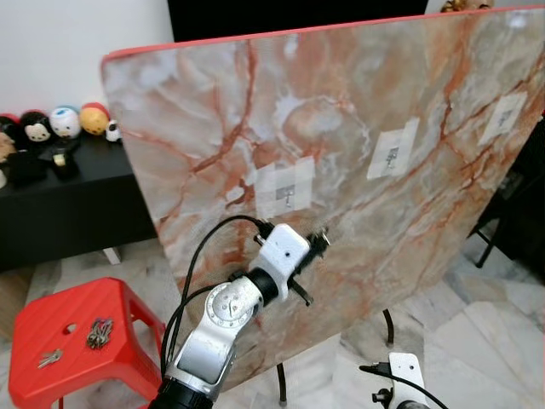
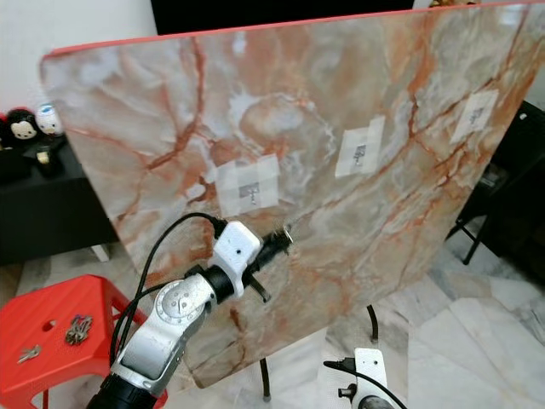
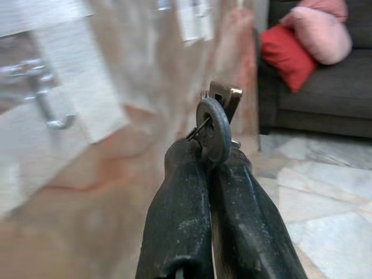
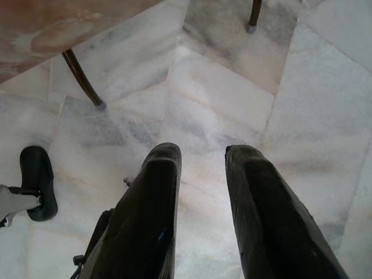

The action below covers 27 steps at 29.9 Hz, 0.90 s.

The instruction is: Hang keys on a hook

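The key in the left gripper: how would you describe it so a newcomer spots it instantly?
Find the big marble-patterned board standing tilted, with white patches taped to it. Just below the leftmost patch, the left gripper reaches toward the board. The key is pinched at its fingertips, unlike the spare keys lying on the red stool.

Marble-look and metal
Glossy veined marble-pattern board (image 1: 358,128); dull metal key ring (image 3: 214,129); shiny metal hook (image 3: 49,110); glossy red plastic stool (image 1: 51,328).
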### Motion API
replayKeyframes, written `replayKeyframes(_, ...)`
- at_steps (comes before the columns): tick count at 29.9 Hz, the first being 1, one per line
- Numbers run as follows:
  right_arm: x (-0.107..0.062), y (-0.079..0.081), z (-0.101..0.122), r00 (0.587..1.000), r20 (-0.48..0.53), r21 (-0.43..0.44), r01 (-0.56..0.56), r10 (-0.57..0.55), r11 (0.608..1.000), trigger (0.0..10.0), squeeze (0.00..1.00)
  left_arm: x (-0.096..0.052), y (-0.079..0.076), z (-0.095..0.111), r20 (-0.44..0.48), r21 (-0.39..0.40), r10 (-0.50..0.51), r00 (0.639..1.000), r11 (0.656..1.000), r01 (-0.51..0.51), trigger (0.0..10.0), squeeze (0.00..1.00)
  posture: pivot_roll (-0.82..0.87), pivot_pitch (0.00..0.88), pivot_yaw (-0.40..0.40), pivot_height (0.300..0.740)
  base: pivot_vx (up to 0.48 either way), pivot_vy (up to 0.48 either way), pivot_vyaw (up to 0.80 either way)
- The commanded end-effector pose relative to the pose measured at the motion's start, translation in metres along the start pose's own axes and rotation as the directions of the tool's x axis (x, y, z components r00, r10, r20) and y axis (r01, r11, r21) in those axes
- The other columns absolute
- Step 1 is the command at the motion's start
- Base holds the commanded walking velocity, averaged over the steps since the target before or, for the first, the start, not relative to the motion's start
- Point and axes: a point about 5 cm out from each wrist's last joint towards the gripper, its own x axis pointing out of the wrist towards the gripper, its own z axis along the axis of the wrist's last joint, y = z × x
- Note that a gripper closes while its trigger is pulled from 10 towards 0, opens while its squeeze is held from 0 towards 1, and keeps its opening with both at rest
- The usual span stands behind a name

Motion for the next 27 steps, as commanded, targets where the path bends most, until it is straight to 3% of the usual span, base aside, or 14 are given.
replayKeyframes(1,0.000,0.000,0.004,1.000,0.013,-0.016,0.000,0.000,1.000,10.0,0.00,0.001,0.003,0.004,0.014,0.008,0.023,1.000,1.000,-0.023,10.0,0.00,0.08,0.000,-0.053,0.728,0.000,0.000,0.00)
replayKeyframes(7,0.000,0.000,0.005,1.000,0.013,-0.024,-0.002,0.002,1.000,10.0,0.00,0.002,0.006,0.009,0.044,-0.035,0.079,0.996,0.996,-0.078,10.0,0.00,0.08,0.000,-0.053,0.728,0.000,0.000,0.00)
replayKeyframes(9,0.000,0.000,0.005,1.000,0.014,-0.029,-0.004,0.004,1.000,10.0,0.00,0.003,0.010,0.012,0.060,-0.089,0.129,0.990,0.988,-0.123,10.0,0.00,0.08,0.000,-0.053,0.728,0.000,0.000,0.00)
replayKeyframes(27,0.000,0.002,0.006,1.000,0.016,-0.043,-0.010,0.011,0.999,10.0,0.00,0.006,0.017,0.010,0.019,-0.150,0.179,0.984,0.973,-0.174,10.0,0.00,0.08,0.000,-0.050,0.728,0.000,0.000,0.00)
